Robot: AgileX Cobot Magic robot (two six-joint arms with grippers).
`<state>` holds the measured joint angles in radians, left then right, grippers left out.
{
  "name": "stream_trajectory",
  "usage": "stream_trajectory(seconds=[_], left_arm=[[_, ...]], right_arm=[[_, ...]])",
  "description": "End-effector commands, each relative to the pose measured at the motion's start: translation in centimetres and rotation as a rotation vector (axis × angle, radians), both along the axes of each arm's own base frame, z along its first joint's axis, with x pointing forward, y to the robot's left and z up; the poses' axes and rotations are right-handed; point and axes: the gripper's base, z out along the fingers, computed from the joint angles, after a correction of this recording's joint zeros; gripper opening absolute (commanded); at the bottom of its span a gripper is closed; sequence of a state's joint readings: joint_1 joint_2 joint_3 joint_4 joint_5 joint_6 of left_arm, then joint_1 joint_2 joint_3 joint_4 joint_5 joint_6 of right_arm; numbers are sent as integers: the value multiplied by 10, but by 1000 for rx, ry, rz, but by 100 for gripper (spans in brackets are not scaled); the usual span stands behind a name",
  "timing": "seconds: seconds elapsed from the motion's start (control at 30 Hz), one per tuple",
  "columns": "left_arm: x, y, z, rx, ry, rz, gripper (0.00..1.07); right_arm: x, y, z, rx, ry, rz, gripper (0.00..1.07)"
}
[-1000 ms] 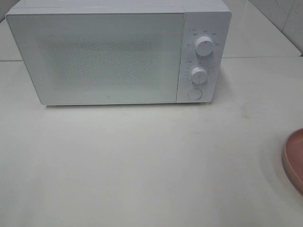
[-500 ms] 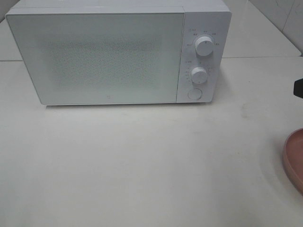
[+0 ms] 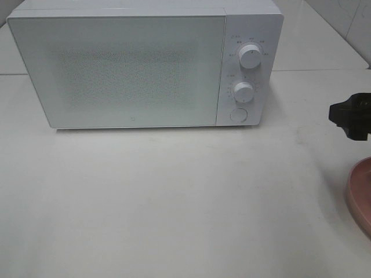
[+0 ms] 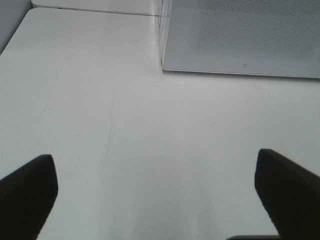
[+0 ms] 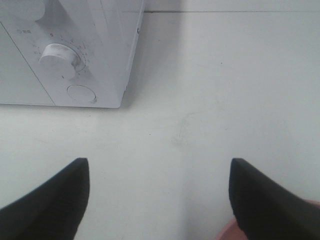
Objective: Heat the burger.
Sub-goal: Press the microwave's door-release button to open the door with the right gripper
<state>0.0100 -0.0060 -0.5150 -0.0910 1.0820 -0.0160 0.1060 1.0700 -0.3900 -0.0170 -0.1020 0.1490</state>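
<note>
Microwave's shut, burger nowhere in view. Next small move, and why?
Probably bring the open right gripper to the round button under the lower dial: the microwave door is shut, and that gripper faces the panel.

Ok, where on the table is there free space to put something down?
The wide stretch of table in front of the microwave is bare, from the left edge almost to the pink plate. The strip right of the microwave is bare too. Crowded: the right edge, where the plate lies and the right arm reaches in behind it.
</note>
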Motion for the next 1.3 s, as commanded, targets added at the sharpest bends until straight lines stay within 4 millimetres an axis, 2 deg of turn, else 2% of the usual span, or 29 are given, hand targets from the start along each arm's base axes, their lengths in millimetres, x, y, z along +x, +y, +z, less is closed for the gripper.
stream_trajectory(seconds=[0.03, 0.2, 0.37, 0.43, 0.63, 0.7, 0.8, 1.03, 1.3], left_arm=[[-3, 0, 1, -4, -34, -10, 100], [-3, 0, 1, -4, -34, -10, 100], [-3, 0, 1, -4, -34, -10, 100], [-3, 0, 1, -4, -34, -10, 100], [-3, 0, 1, -4, -34, -10, 100], [-3, 0, 1, -4, -34, -10, 100], [-3, 0, 1, -4, -34, -10, 100], [-3, 0, 1, -4, -34, -10, 100], [-3, 0, 1, -4, -34, -10, 100]], right_arm=[[5, 0, -12, -10, -82, 12, 75], [5, 0, -24, -15, -120, 8, 75], [5, 12, -35, -30, -178, 34, 75], [4, 23, -43, -48, -179, 42, 75], [3, 40, -50, -86, -191, 57, 75], [0, 55, -54, -99, -228, 46, 75], [-1, 58, -55, -101, -232, 40, 75], [-6, 87, -62, -132, -265, 44, 75], [-6, 112, -70, -134, -254, 57, 75]])
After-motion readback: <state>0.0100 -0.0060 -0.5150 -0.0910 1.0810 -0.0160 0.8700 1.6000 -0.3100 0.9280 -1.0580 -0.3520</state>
